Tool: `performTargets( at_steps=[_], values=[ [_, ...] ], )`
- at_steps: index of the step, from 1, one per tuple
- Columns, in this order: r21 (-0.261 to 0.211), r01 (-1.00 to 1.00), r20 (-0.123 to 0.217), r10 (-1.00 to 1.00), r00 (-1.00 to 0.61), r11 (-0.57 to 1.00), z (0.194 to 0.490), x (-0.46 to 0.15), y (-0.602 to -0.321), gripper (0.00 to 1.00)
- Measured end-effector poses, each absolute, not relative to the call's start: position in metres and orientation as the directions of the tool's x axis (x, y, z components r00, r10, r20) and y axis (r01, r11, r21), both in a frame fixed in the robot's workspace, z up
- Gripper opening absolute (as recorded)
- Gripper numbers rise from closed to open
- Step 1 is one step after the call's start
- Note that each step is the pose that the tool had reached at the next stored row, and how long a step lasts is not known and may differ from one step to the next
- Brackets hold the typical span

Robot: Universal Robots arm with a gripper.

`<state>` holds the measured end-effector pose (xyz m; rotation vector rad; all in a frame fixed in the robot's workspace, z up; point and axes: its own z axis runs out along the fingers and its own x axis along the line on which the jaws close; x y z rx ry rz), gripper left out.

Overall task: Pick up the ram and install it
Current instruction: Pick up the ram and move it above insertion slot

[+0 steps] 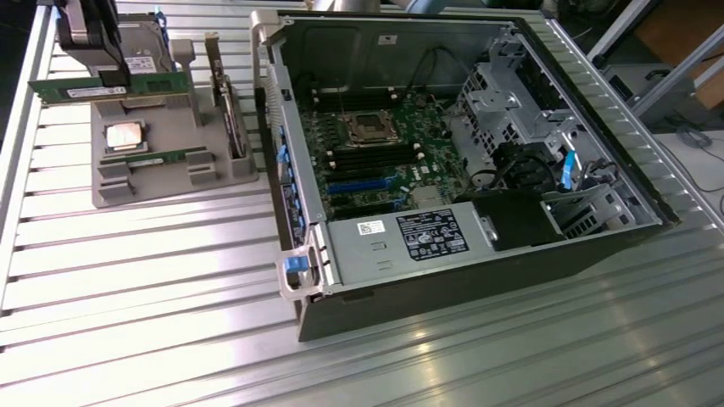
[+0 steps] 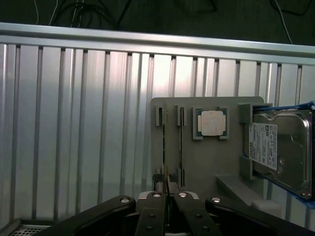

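Ram (image 1: 153,82) pinched (jaws closed).

Gripper (image 1: 97,69) hangs directly above the tray (image 1: 169,182), its wrist pointing straight down at it. Fingers (image 2: 157,206) are drawn nearly together, pinching the ram (image 1: 68,86) by its thin edge, roughly at mid-length. The two black finger linkages sit symmetric on either side of the stick.

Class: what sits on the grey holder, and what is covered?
A processor, a hard drive and a spare ram stick; the ram is clamped by the gripper above the holder. The drive hides whatever lies beneath it.
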<state>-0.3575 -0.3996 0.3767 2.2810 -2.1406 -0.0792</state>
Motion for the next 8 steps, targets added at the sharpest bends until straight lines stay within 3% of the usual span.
performTargets(
  at_steps=[8],
  values=[
    [0.043,-0.997,-0.030,-0.998,0.063,-0.064,0.3864,-0.3575,-0.3997,0.12]
  ],
)
